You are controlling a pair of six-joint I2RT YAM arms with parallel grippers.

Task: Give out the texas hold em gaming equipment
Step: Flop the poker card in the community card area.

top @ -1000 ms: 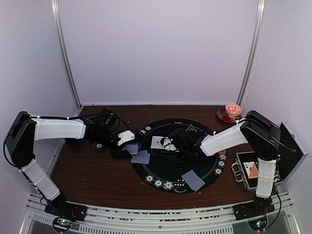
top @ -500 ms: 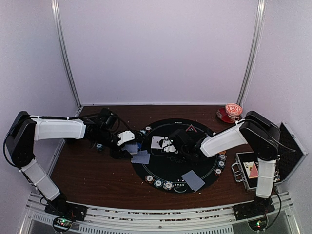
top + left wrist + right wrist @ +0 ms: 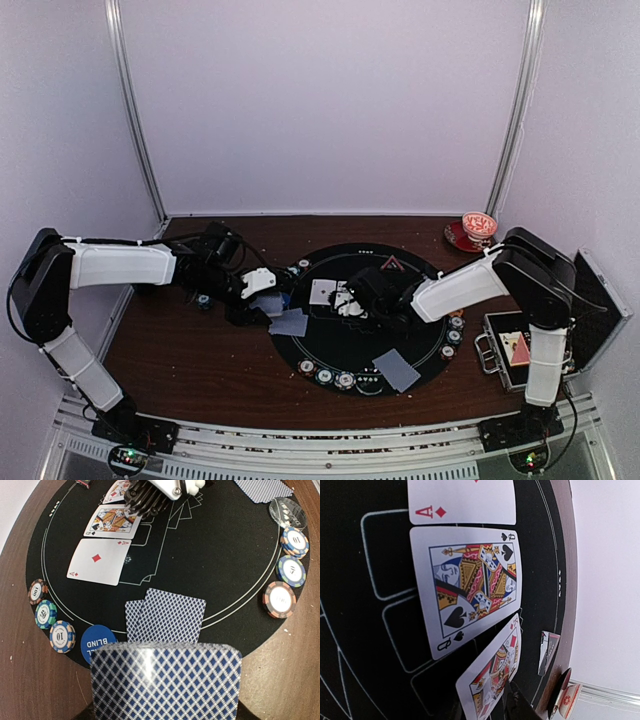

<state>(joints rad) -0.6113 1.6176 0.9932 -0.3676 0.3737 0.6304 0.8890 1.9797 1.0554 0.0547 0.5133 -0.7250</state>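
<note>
In the left wrist view a deck of blue-backed cards fills the foreground. My left gripper is shut on it at the mat's left edge, its fingers hidden behind the deck. Two face-down cards lie just past the deck. Face up on the black mat lie an ace of diamonds and a queen of spades. A king of diamonds slopes between the parted fingers of my right gripper, leaning on one finger. A red triangle marker sits at the mat's far edge.
Striped chips sit in groups at the mat's left, right and near rims. A blue blind disc lies beside the deck. More face-down cards lie front right. A cup and saucer and open metal case stand right.
My right gripper's fingers have parted around the king of diamonds, which has come down beside the queen. The left arm and its deck have not moved.
</note>
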